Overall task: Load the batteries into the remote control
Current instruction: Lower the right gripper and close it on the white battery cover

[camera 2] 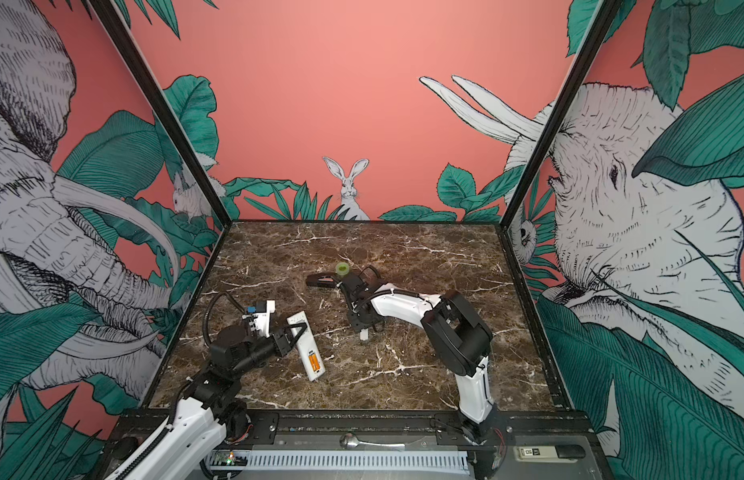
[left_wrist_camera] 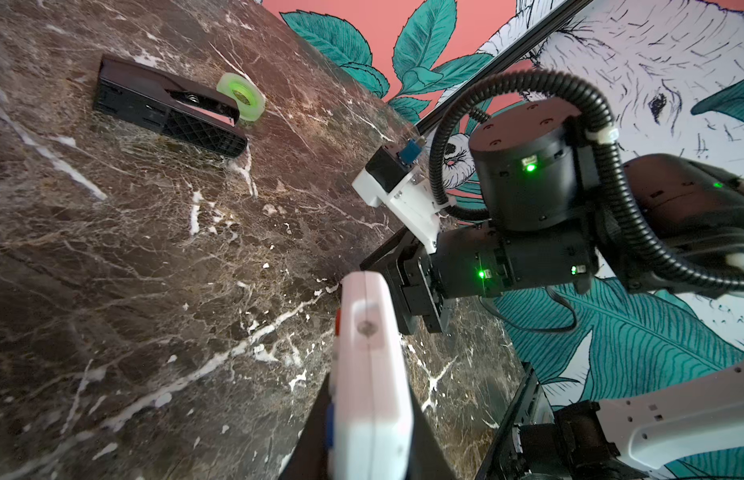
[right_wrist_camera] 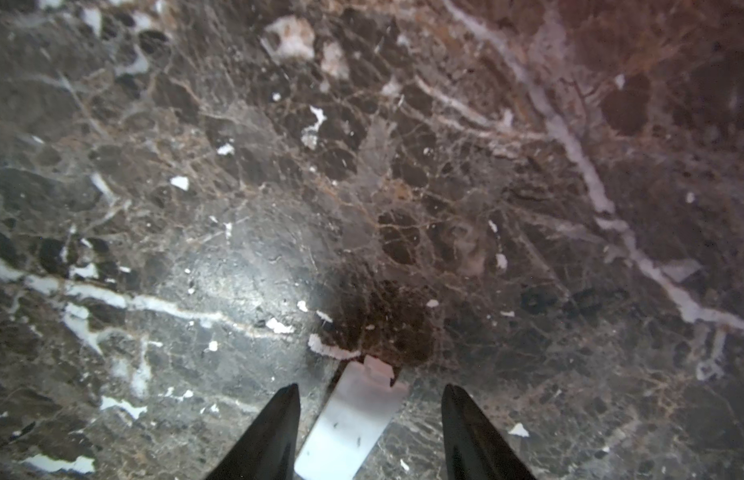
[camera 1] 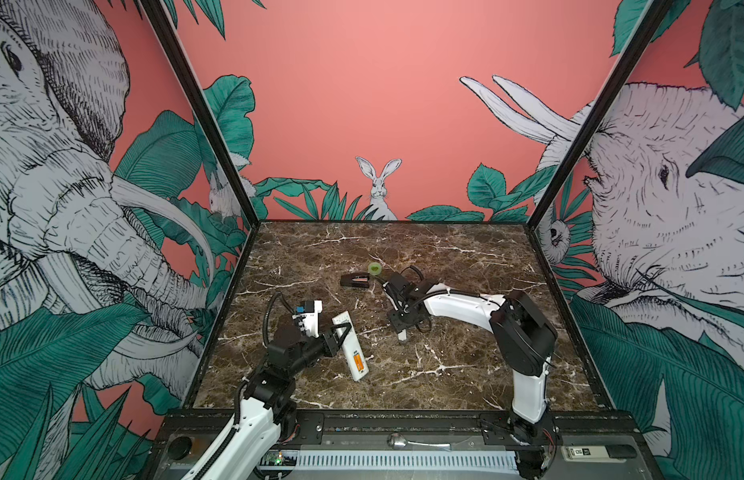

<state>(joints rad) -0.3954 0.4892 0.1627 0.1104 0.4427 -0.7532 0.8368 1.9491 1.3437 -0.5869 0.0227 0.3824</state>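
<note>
Closest to where I stand is the black front rail (camera 1: 403, 419), with a slotted white duct (camera 1: 403, 459) below it and both arm bases fixed to it.

On the left side, the left gripper (camera 1: 340, 331) is clamped across the remote (camera 1: 351, 348), nearer its far end than its near one. The remote is at the front left of the table (camera 1: 465, 257), plain back up, running roughly from far to near at a slight angle. Its compartment at the near end is uncovered, and the orange batteries (camera 1: 359, 360) sit inside it. The left wrist view shows the remote end-on and blurred. It is held up off the marble.

Near the middle, the right gripper (camera 1: 403, 328) points down with its jaws parted. Its dark fingers (right_wrist_camera: 278, 428) stand either side of a small white piece (right_wrist_camera: 349, 428) with a notched tab. The piece lies flat on the marble with a gap on each side.

Farther back lies a black wedge (camera 1: 355, 280), with a green roll (camera 1: 375, 269) just behind its right end.

The tabletop is dark brown marble, veined white. Salmon-pink walls enclose it on three sides, drawn with elephants and green leaves, and a rabbit (camera 1: 378, 187) sits mid back wall. Black posts rise at the two far corners.
</note>
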